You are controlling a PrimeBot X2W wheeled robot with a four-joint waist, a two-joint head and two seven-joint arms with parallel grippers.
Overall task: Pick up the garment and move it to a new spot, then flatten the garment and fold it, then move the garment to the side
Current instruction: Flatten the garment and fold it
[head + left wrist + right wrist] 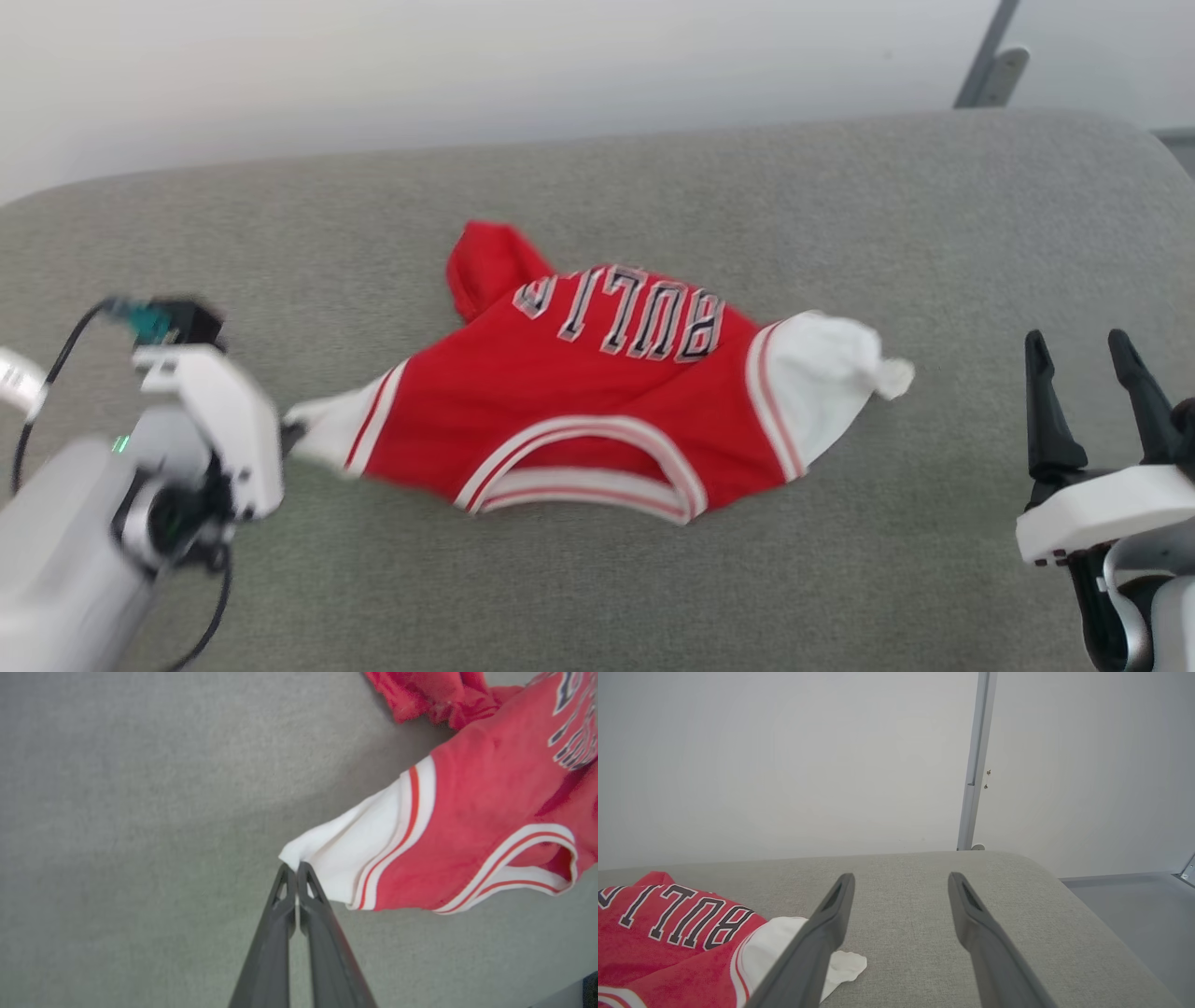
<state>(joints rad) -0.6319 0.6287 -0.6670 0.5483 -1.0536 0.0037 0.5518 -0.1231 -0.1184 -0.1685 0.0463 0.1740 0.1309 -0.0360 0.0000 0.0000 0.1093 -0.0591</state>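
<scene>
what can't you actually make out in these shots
Head view: left gripper fingertips, blurred and mostly behind its own white wrist.
Left wrist view: garment far sleeve, cut off by the right edge.
Right wrist view: white sleeve end, partly behind the right gripper finger.

Reads "BULLS" across the red chest of the garment point(597, 401), in black capitals edged white. Stands upside down in the head view, up and to the left of the fingers of the right gripper point(1075, 341), well apart from them. Shows inverted too in the right wrist view, left of that gripper's left-hand finger, with "BULL" whole and the final S cut by the view's edge. Appears in the left wrist view far up and right of the fingertips of the left gripper point(294, 865), clipped and blurred, not readable there.
</scene>
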